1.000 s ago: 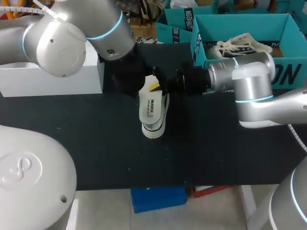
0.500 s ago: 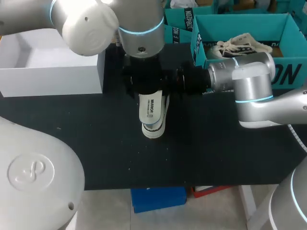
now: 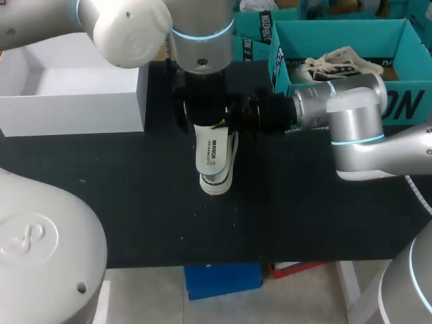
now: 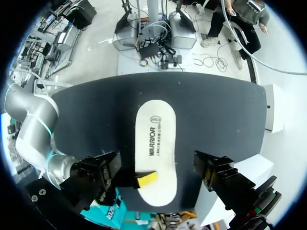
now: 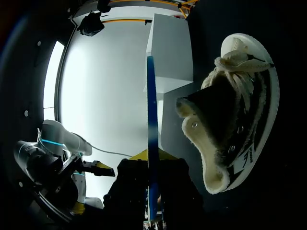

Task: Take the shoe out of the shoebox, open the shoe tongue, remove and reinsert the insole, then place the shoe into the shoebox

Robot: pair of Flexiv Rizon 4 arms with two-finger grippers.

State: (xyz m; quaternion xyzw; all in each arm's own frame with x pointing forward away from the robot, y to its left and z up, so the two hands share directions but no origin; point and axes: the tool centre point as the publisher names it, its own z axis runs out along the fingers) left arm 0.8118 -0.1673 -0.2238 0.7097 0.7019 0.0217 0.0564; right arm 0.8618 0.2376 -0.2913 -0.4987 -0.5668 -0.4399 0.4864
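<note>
White on its printed face and blue along its edge, the insole point(image 3: 210, 152) is out of the shoe and held over the black table point(image 3: 121, 202). The right gripper point(image 3: 219, 123) pinches it at one end. From the left wrist camera, one yellow fingertip point(image 4: 146, 178) lies flat on the insole's white face near that end, and the finger on the far side is hidden behind the insole. From the right wrist camera the insole shows only edge-on, as a thin blue line running out from between the dark fingers. The shoe point(image 3: 219, 181) stands on the table just under and beside the insole. From above only a rounded pale end and a strip of sole show past the insole, and whether the two touch is not clear. The right wrist camera shows more of the shoe: it stands upright on its sole under the insole, laces bunched, with fleecy lining around the open mouth. The left gripper point(image 3: 202, 111) hangs directly above the insole's gripped end. The arm's own wrist covers it from above but its wrist camera shows its fingers spread wide open. Well to the right of the insole stands the teal shoebox point(image 3: 398, 101), cut off at the edge, with a second shoe point(image 3: 337, 62) inside. Well to the left of the insole is a white box point(image 3: 74, 111).
</note>
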